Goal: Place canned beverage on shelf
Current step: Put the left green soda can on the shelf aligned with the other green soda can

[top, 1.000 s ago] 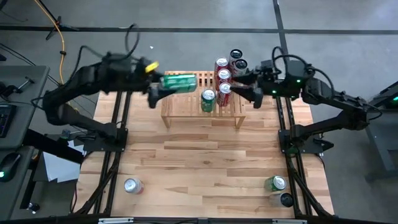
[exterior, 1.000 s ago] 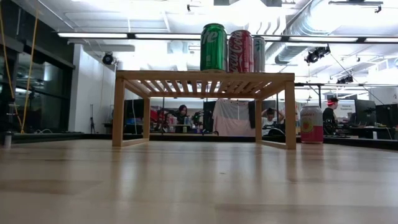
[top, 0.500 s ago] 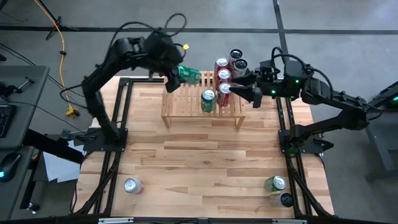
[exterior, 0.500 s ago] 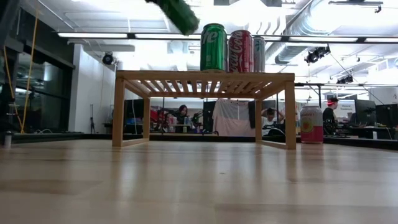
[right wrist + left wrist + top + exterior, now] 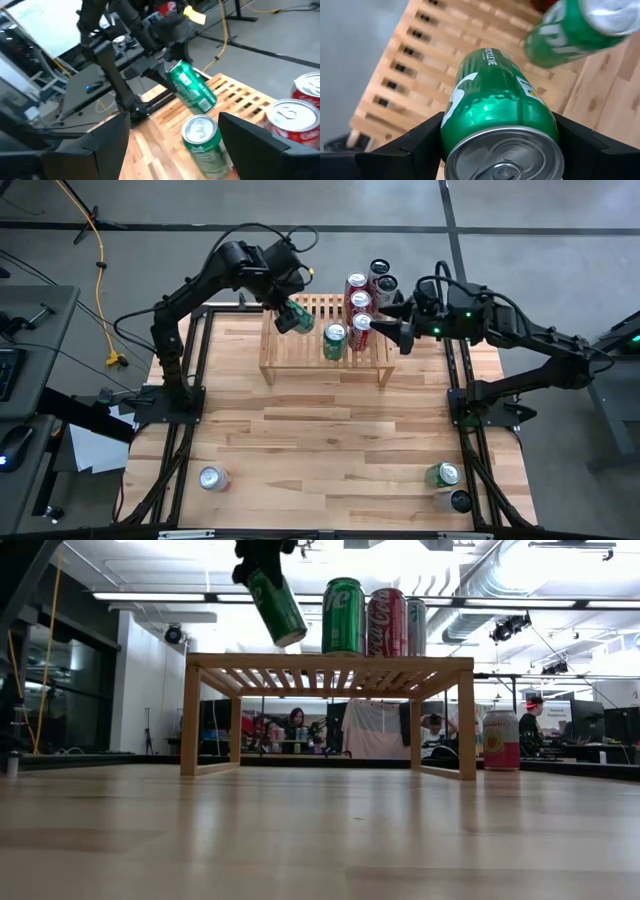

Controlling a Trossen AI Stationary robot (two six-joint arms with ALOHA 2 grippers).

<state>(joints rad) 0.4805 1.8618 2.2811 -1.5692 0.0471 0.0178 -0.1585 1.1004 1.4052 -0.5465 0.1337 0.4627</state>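
The shelf (image 5: 325,352), a low light-wood slatted rack, stands at the table's far middle. A green can (image 5: 335,338) and red cans (image 5: 360,325) stand on its right half. My left gripper (image 5: 290,310) is above the shelf's left half, pointing steeply down, shut on another green can (image 5: 277,608). My right gripper (image 5: 393,326) hovers open just right of the red cans, holding nothing. My left gripper pinches the green can by its side wall near the lid end (image 5: 451,131), one finger (image 5: 422,147) on each side. The fingers come from above, slanting down. The can hangs tilted, its base (image 5: 291,637) lowest and clear of the slats.
Two more cans (image 5: 382,276) stand by the shelf's far right corner, and a pink can (image 5: 500,740) on the table right of the shelf. Near the front edge are a silver can (image 5: 212,478) at the left and a green can (image 5: 442,474) and a dark can (image 5: 458,500) at the right.
My left gripper has come down over the shelf with the green can and tipped from nearly level to steeply downward. The can has turned from lying level to tilted base-down and has sunk closer to the slats.
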